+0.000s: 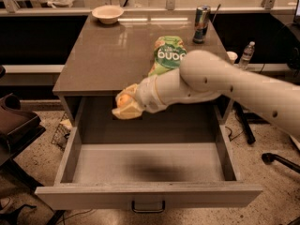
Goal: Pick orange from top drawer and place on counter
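Pincer [123,108] clamped tight on the orange [123,99], fingers closed round it, fruit peeking out between them! It hangs above the open drawer [93,198], clear of the drawer floor, right at the front edge of the counter [103,55]. My arm [225,78] reaches in from three o'clock, across the counter's front right corner. Bag [167,55] lies on the counter at one o'clock from the pincer, partly behind my arm. Can [202,23] stands at the counter's one o'clock corner, bowl [108,14] at eleven o'clock. Handle [148,205] sits at six o'clock, middle of the drawer front.
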You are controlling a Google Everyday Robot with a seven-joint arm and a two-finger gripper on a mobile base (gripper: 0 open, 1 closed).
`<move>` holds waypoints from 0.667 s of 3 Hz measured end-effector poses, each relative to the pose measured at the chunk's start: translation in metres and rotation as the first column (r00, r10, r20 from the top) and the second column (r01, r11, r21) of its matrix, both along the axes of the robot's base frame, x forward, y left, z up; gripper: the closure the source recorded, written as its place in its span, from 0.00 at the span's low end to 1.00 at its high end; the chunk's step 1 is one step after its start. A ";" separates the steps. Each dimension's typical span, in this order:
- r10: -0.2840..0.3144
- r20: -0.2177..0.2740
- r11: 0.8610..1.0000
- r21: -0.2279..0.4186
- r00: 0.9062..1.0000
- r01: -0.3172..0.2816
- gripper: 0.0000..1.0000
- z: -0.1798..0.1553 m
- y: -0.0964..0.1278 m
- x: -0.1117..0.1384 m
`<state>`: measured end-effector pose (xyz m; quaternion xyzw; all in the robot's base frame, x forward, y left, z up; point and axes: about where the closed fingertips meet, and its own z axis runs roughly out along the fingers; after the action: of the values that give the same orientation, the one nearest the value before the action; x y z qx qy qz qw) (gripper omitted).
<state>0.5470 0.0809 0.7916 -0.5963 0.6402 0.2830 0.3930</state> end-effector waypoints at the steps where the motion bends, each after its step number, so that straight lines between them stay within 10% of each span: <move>1: -0.060 0.000 0.997 -0.040 0.998 0.060 1.00 0.063 -0.001 0.019; 2: -0.131 -0.012 0.990 -0.059 0.991 0.130 1.00 0.097 0.012 0.045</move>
<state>0.5921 0.0932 0.8886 -0.5620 0.6889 0.2428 0.3881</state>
